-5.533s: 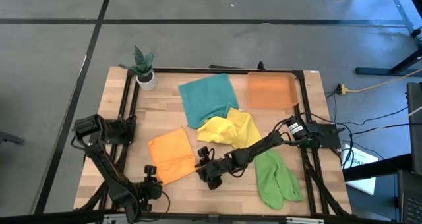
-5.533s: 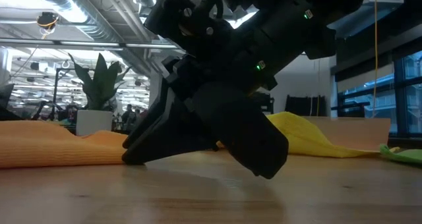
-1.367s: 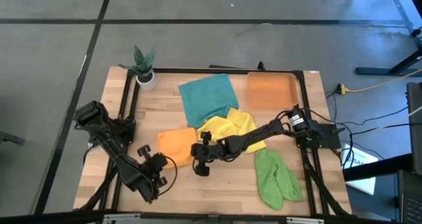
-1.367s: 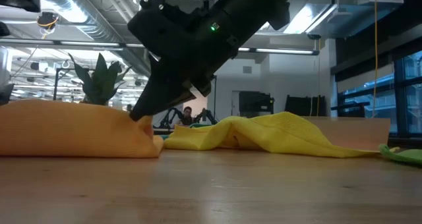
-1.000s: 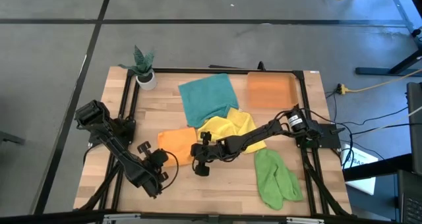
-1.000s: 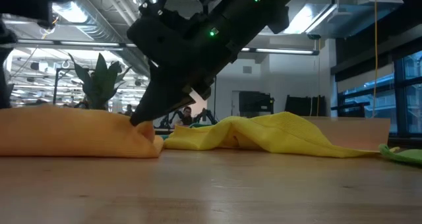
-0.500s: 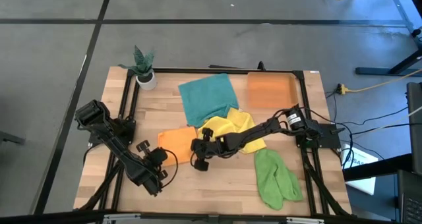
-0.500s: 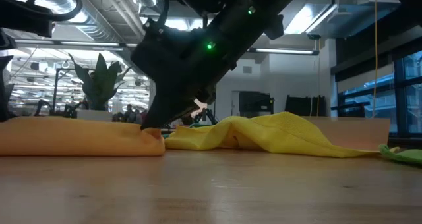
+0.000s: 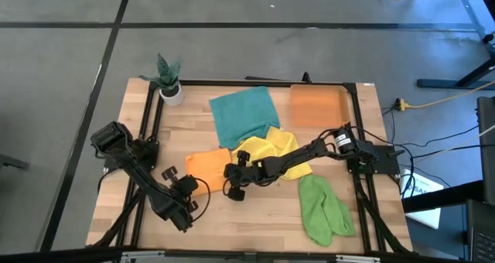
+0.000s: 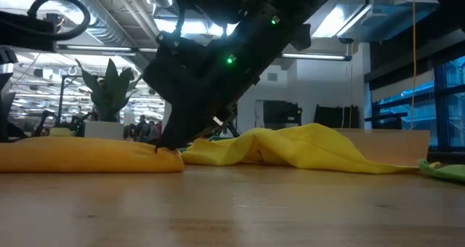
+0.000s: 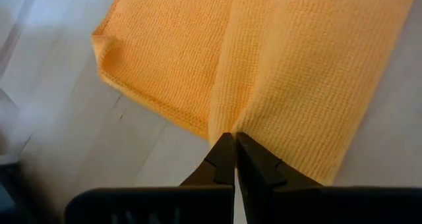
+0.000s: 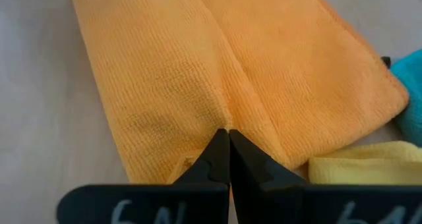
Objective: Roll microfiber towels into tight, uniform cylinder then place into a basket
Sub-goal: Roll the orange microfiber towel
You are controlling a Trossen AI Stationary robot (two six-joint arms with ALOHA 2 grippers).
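The orange towel [image 9: 207, 164] lies folded into a band on the table near the middle, between my two grippers. My left gripper [image 9: 195, 187] is shut on its near left end. My right gripper [image 9: 229, 176] is shut on its right end, seen low against the cloth [image 10: 171, 147] in the low view. The yellow towel [image 9: 269, 150] lies crumpled just right of the orange one. The teal towel [image 9: 243, 116] is spread behind them, and the green towel [image 9: 323, 207] lies at the near right. The orange basket [image 9: 319, 107] stands at the far right. My left gripper pinches the orange towel's edge [image 11: 223, 126] between its two fingertips, where a crease [image 11: 227, 59] runs away from them. The fingers slant down onto it. The cloth lies slack on the table. My right gripper pinches the orange towel at a raised crease [image 12: 227, 118] near its edge, between the two fingertips. The fingers slant down from the table's right side. The towel rests flat on the table [image 10: 87, 160].
A white pot with a green plant [image 9: 168, 82] stands at the far left corner. A black frame [image 9: 151, 116] borders the table's left, far and right sides. Bare wood [image 9: 255, 224] shows along the near edge between the arms.
Both grippers have closed on the orange towel and moved toward the table's far side. The towel lay spread out before and is now folded into a smaller, thicker band. The right gripper has shifted slightly toward the table's left and far side.
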